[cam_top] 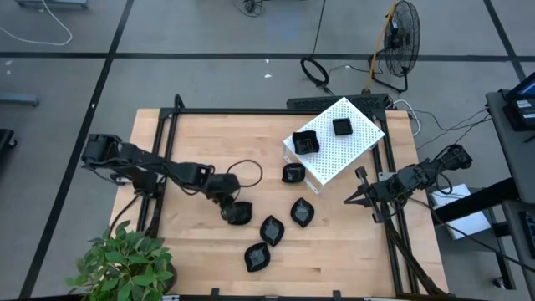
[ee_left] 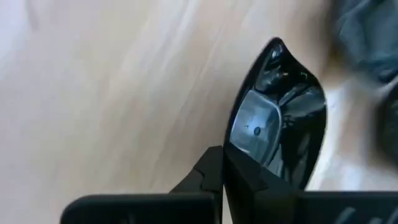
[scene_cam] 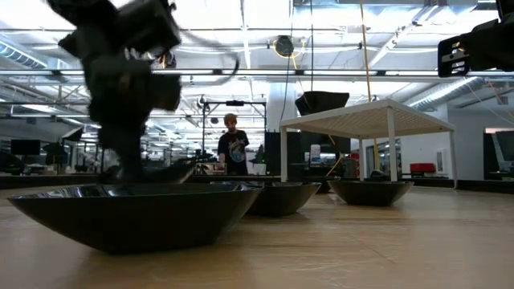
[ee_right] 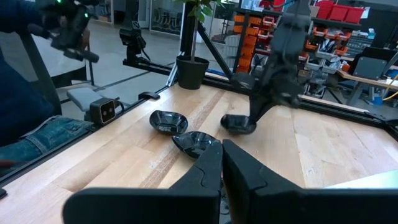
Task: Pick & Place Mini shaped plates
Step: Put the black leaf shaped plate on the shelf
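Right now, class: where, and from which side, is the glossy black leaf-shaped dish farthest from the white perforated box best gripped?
Probably by the raised rim on a long side of that leaf-shaped dish, coming straight down: one finger inside the bowl, one outside. It lies flat and shallow on the wooden table, so only the upturned edge offers a pinch.

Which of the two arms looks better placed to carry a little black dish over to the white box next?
The left. Its gripper is down at a black dish on the table, while the right gripper hangs by the table's edge beside the white box, touching nothing.
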`<act>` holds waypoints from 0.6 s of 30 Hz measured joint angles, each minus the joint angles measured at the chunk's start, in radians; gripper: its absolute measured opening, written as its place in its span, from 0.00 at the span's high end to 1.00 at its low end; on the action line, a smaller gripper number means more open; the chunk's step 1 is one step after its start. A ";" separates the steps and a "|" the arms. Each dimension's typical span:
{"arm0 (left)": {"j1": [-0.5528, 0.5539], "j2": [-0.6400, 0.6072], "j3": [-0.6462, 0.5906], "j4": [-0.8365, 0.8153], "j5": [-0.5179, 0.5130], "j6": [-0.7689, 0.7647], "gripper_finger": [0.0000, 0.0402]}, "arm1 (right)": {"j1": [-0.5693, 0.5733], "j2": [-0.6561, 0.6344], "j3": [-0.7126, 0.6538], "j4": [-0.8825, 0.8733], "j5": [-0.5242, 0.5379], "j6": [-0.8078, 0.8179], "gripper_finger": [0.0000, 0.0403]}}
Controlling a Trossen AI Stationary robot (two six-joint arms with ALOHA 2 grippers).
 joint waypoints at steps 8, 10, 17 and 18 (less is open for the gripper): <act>-0.001 -0.079 0.201 0.021 -0.415 0.349 0.99 | 0.000 0.000 0.000 0.000 0.000 0.000 1.00; -0.001 -0.086 0.255 0.034 -0.560 0.456 0.99 | 0.000 0.000 0.000 0.000 0.000 0.000 1.00; 0.017 -0.084 0.361 0.261 -0.886 0.814 0.99 | 0.000 0.000 0.000 0.000 0.000 0.000 1.00; 0.025 -0.084 0.362 0.316 -0.902 0.855 0.99 | 0.000 0.000 0.000 -0.001 0.000 0.000 1.00</act>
